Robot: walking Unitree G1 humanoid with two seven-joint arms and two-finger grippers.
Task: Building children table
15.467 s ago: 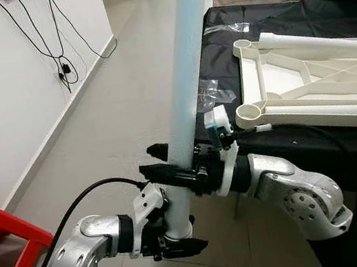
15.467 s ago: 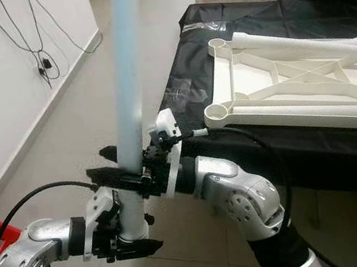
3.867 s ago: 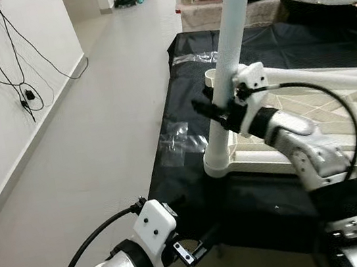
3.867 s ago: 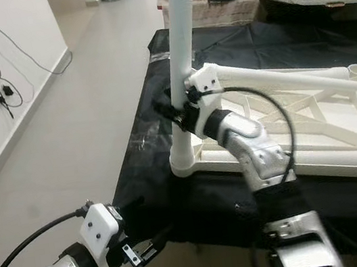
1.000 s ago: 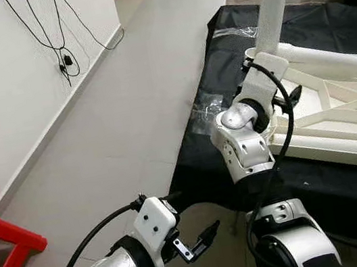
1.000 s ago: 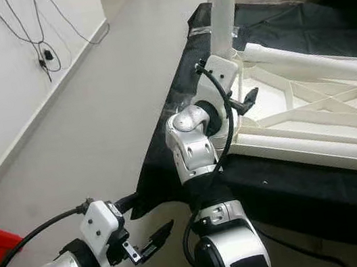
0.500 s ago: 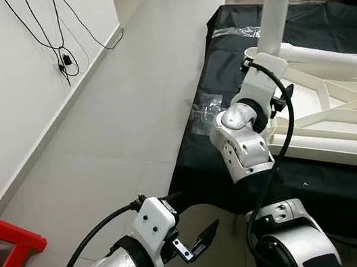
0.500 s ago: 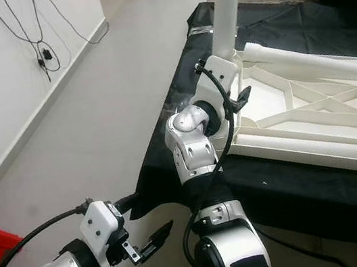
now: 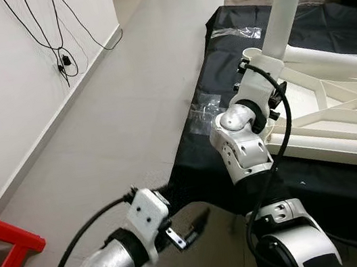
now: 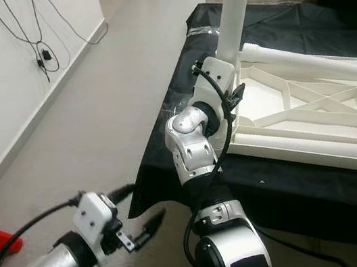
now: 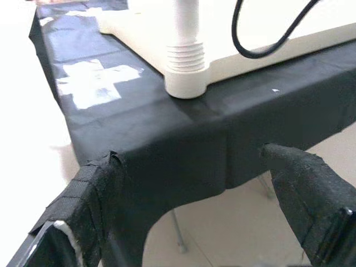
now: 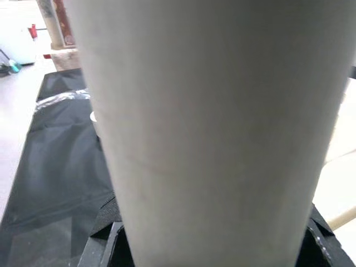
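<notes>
A white table leg [image 9: 285, 2] stands upright, slightly tilted, with its threaded foot [image 11: 186, 54] in a corner socket of the upturned white table top [image 9: 344, 140]. My right gripper [image 9: 260, 82] is shut on the leg just above that socket; in the right wrist view the leg [image 12: 211, 128] is very close to the lens, with black fingertips [image 12: 320, 242] at either side. My left gripper [image 9: 186, 209] hangs open and holds nothing, a little above table height beside the table's near corner. Its fingers [image 11: 92, 192] frame that corner and the leg's foot.
The table top lies on a table draped in black cloth [image 9: 219, 51], with clear plastic [image 9: 204, 105] near its edge. A red stool [image 9: 6, 251] stands at the lower left. Cables [image 9: 63, 57] hang down the white wall. Grey tiled floor runs between wall and table.
My right wrist has turned around the leg, and the leg's top has leaned a little to the right. The left arm has swung slightly left and turned, still open.
</notes>
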